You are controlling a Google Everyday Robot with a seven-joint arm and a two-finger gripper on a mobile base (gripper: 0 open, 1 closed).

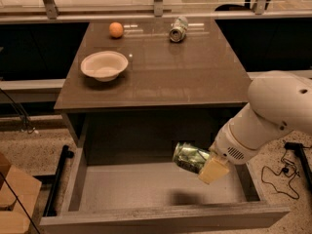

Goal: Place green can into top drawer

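Note:
The green can (pixel 190 157), green and white patterned, lies on its side in my gripper (pixel 207 164), which is shut on it. The gripper holds the can in the air above the right half of the top drawer (pixel 156 186). The drawer is pulled wide open below the table, its pale grey floor showing a small shadow under the can. My white arm (pixel 273 116) reaches in from the right.
On the brown table top (pixel 195 77) stand a white bowl (pixel 104 65), an orange (pixel 116 29) and a silver-grey can (pixel 178 29) lying on its side at the back. Cables (pixel 282 174) lie on the floor at right. A cardboard box (pixel 12 199) is at left.

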